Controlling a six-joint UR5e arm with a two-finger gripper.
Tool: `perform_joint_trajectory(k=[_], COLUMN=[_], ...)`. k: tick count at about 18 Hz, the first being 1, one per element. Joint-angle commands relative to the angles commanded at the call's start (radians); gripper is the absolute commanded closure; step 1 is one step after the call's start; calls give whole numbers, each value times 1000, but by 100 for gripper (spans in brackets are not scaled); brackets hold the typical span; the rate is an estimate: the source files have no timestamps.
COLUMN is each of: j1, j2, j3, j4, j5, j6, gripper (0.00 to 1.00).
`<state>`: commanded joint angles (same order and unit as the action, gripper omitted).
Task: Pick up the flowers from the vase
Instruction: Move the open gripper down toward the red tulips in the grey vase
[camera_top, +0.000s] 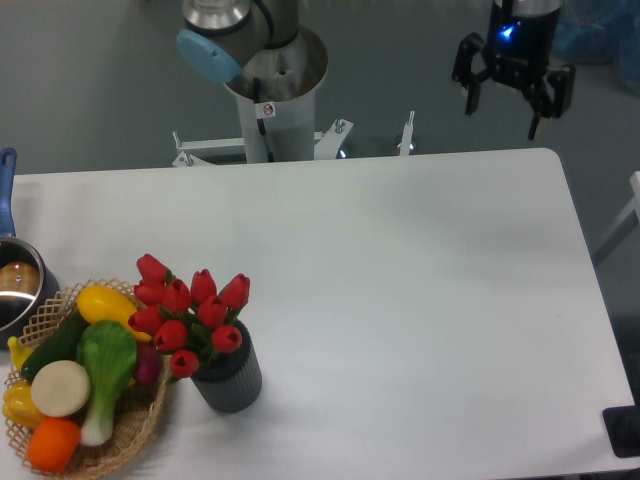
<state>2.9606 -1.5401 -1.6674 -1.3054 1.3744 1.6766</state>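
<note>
Vase (229, 378) standing upright near front-left part of white table (420, 300), close to front edge, w/ wide bare tabletop stretching right and back from it. Touching or just beside vase on its left: wicker basket (120, 440) of vegetables at front-left corner. Flowers (188, 312) seated in vase mouth, red buds leaning up and left over basket rim. Further left of vase, at table's left edge: metal saucepan (18, 290) w/ blue handle, partly cut off by frame.

Gripper (508, 104) well apart from vase, far back-right, hanging beyond table's back edge above grey floor (100, 90); pointing down, fingers spread apart, nothing between them, blue light lit on wrist. Arm base column (275, 90) behind table's back edge, back and slightly right of vase
</note>
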Motion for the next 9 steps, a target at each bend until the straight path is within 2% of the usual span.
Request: perform_joint_trajectory(k=[5,6,7,8,9], j1=[-26,-29,-29,-29,-29], j2=[-3,-8,-9,-5,-5], j3=[2,-6,-15,-50,-73], j4=[-2,9,27,75,128], j5=[-15,-61,-128,-226,-267], j6=[-15,-29,-58,-151,-214], gripper=[0,0,0,0,0])
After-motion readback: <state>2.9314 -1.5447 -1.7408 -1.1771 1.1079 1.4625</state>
